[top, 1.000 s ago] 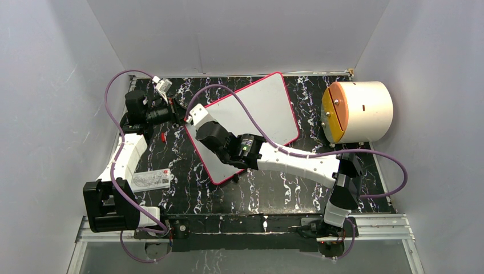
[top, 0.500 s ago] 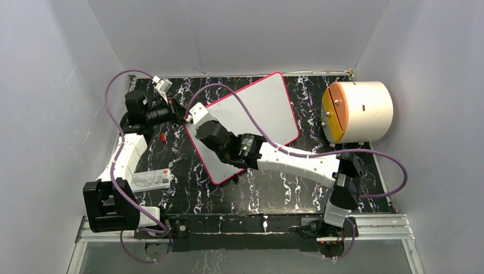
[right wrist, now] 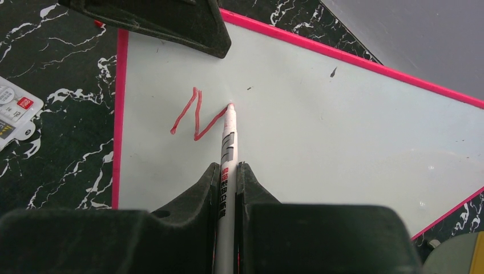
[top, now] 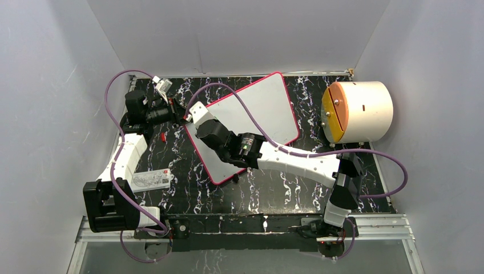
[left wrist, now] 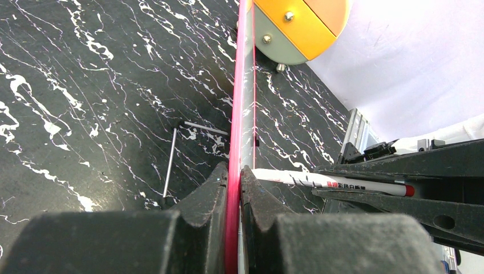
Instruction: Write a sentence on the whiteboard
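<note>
Our left gripper [left wrist: 235, 171] has its two fingers nearly shut, and they pinch the thin pink rim of the whiteboard [left wrist: 242, 85] between them. The board runs edge-on straight away from those fingertips. Just left of the fingers the board's bent metal stand shows against the black marbled table [left wrist: 85, 85]. It is apart from the fingers but joined to the board.

Our right gripper [right wrist: 228, 168] has its two fingers closed tight on a white marker [right wrist: 229, 137], which sticks out straight ahead of the fingertips. The tip of the marker touches the board's white face. Of the sentence [right wrist: 194, 117] we see only a red zigzag of three joined strokes, just ahead and left of the fingertips. Its last stroke ends at the marker tip. Farther left of these fingers, off the board, a small printed card [right wrist: 11, 111] lies on the table.

We count two grippers, one board, one marker, one card and one metal stand. There is also one round drum [top: 359, 111] with an orange face, well to the right of all the fingers.
</note>
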Robot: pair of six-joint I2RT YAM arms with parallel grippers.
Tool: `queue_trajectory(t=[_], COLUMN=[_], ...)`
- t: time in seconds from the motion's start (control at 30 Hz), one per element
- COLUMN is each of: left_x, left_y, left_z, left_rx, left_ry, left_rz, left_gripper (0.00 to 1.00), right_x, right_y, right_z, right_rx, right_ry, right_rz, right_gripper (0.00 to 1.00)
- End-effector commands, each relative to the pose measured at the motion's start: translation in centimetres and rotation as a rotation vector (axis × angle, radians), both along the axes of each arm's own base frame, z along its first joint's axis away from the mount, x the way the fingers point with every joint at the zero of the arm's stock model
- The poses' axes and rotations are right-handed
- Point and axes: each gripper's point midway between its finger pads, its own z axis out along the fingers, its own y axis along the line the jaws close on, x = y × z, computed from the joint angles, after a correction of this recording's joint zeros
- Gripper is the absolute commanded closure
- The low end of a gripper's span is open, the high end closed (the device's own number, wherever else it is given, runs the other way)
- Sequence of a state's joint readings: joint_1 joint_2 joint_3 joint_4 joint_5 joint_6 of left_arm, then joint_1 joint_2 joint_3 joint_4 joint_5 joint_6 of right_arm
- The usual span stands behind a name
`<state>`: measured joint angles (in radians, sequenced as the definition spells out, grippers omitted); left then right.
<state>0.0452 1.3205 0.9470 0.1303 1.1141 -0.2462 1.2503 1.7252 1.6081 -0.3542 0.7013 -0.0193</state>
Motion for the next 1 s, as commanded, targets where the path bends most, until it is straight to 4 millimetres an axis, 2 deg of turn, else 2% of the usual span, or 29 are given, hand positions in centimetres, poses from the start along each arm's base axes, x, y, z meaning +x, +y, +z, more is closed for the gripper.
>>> queue_trajectory(t=[0.0,0.6,0.97], left_x=[-1.3,-1.3,-1.3], left_y=[-0.9,-0.9,-0.8], left_z=[-2.3,-2.3,-2.4], left_rx=[0.017,0.021,0.023], left_ry=[0.087,0.087,0.088], left_rz=[-0.034,-0.027,-0.026], left_gripper=[1.0,1.0,1.0], right_x=[1.4,-0.1,-0.8], right_y=[0.8,-0.5,-1.4], right_z=[3.0,-0.5,-1.8], right_rx=[0.098,0.021,-0.004], right_ry=[-0.046,0.072,0.116], right_rz=[-0.024,-0.018,-0.028], right_gripper=[1.0,1.0,1.0])
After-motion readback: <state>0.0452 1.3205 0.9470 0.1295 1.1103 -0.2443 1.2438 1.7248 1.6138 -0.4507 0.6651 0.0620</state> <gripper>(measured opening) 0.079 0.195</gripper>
